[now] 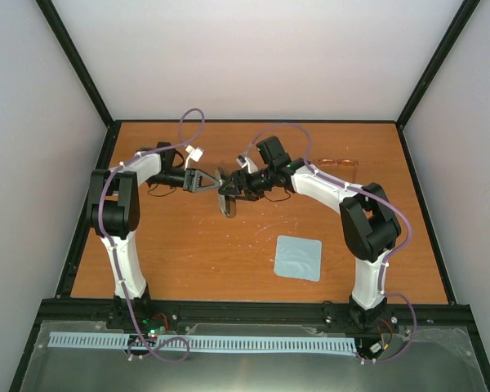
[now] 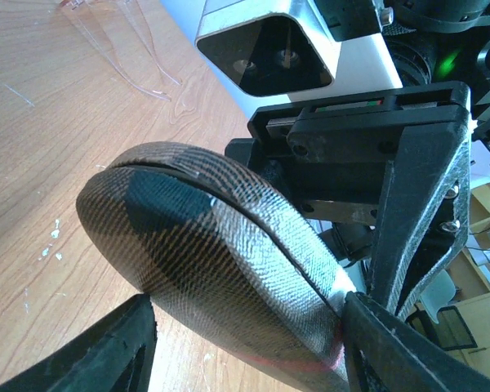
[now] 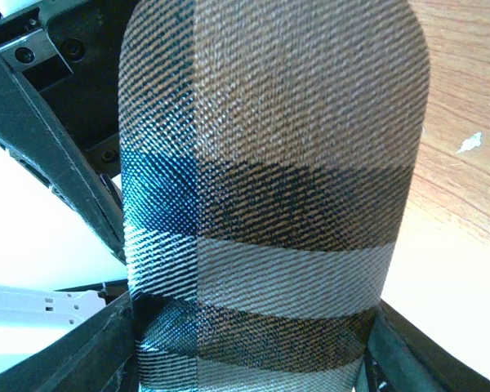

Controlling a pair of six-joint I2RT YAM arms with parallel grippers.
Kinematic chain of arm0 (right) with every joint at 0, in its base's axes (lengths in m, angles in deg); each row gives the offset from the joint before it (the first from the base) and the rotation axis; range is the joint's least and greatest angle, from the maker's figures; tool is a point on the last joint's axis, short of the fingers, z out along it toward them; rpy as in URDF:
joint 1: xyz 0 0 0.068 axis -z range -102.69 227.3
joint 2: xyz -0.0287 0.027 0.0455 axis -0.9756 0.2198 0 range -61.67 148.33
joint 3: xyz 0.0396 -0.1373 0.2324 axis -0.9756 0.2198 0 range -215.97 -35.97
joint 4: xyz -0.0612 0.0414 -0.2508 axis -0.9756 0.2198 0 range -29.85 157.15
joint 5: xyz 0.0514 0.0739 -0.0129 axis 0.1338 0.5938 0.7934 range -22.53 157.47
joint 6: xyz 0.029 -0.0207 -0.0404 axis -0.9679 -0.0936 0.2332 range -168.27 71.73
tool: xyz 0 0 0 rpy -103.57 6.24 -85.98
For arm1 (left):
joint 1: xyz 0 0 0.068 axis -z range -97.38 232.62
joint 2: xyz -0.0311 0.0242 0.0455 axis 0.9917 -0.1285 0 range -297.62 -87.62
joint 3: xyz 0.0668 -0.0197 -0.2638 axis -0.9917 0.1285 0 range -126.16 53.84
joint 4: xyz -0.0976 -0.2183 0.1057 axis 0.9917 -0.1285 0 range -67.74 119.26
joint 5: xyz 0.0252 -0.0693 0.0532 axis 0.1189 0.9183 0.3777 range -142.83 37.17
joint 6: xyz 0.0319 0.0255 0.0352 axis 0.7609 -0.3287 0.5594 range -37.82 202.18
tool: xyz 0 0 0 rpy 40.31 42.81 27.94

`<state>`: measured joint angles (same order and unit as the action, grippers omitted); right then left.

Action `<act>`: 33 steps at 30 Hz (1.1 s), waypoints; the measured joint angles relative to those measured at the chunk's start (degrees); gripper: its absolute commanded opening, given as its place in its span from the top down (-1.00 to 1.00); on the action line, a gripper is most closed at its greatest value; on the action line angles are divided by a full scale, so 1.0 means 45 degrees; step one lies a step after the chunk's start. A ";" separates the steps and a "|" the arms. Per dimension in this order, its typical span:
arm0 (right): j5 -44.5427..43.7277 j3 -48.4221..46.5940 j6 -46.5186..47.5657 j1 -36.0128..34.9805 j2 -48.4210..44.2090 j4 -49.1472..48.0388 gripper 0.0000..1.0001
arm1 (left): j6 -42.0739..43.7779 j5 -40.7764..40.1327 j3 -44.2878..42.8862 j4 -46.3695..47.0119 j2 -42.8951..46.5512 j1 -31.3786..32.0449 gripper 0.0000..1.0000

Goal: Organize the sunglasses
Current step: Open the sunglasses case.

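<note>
The right jaws are clamped across the brown checked case (image 3: pixel 269 204), holding it on edge at the centre of the top view. The left jaws stand spread wide with the near end of the case between their tips. One tip lies against the fabric and the other just beside it, with no squeeze to be seen. The sunglasses (image 1: pixel 340 163) lie on the surface (image 1: pixel 188 245) in the upper right of the top view, well apart from both jaws. A light blue cloth (image 1: pixel 298 257) lies flat to the lower right of centre, near the right arm.
</note>
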<state>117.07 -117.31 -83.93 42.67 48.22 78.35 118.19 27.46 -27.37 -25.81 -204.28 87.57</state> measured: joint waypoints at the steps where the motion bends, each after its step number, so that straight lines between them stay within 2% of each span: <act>1: -0.0010 0.0005 -0.0053 0.0000 0.0000 0.0000 0.95 | -0.0015 -0.0005 0.0010 0.0039 -0.0015 0.0000 -0.25; 13: 0.0131 0.0097 -0.1005 0.0141 0.0000 -0.0097 0.95 | -0.0010 -0.0656 0.0826 0.0719 -0.0015 -0.0257 -0.23; 26: 0.0753 0.0355 -0.0884 0.0185 -0.0112 -0.0675 0.94 | 0.0005 -0.2832 0.0821 0.1243 -0.0520 -0.0185 -0.23; 33: 0.0651 0.0374 -0.0413 0.0112 -0.0223 -0.0267 0.94 | -0.0005 -0.3361 0.0767 0.1243 -0.0699 -0.0010 -0.27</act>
<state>120.00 -115.63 -85.78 43.18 47.21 77.14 118.17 12.34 -23.92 -20.21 -207.43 87.53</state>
